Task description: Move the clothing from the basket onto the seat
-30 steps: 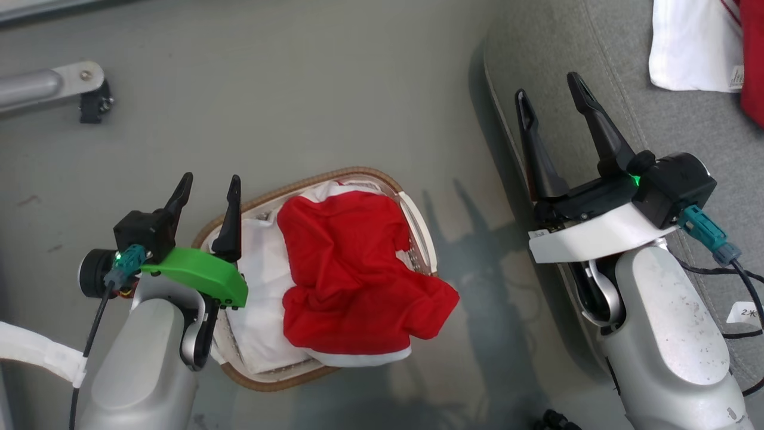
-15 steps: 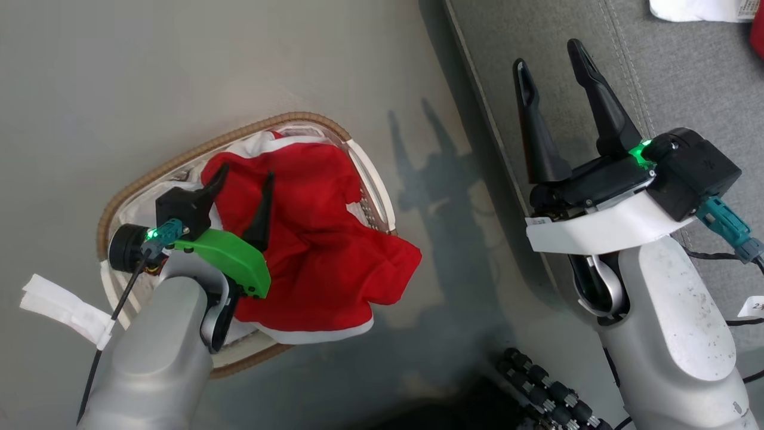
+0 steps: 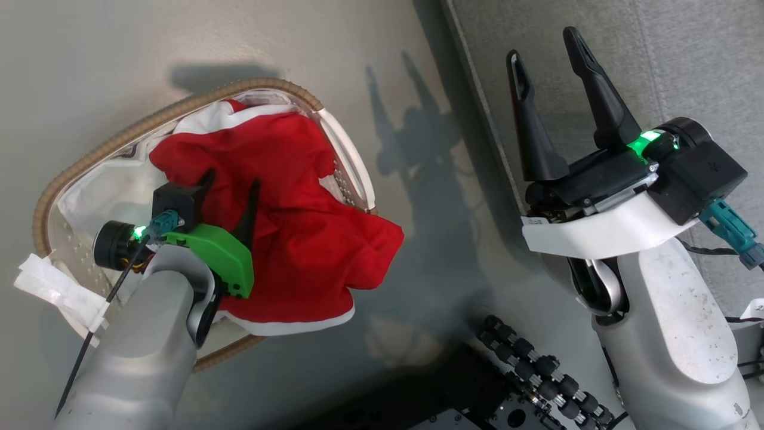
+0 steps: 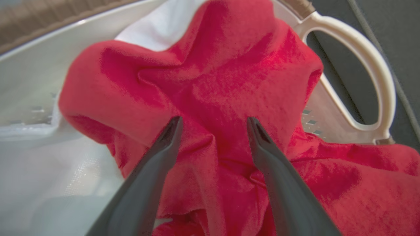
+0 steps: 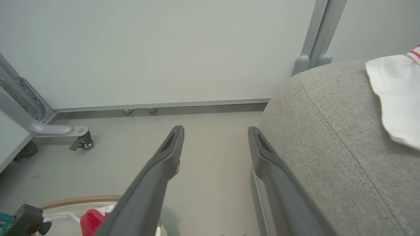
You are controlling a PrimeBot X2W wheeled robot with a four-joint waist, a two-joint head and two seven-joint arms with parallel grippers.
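Two grippers stood with jaws spread and nothing between them: the left gripper (image 3: 233, 178) hung right over the clothing (image 3: 298, 197), its fingertips straddling a raised red fold mid-heap, though contact could not be told, while the right gripper (image 3: 542, 45) hovered well apart at the edge of the seat (image 3: 656, 60). The clothing lay crumpled in the basket (image 3: 89, 158) on the floor, its long axis running from far left to near right, where a white-banded end spilled over the rim toward the seat, so the left arm looked the nearer for the pick
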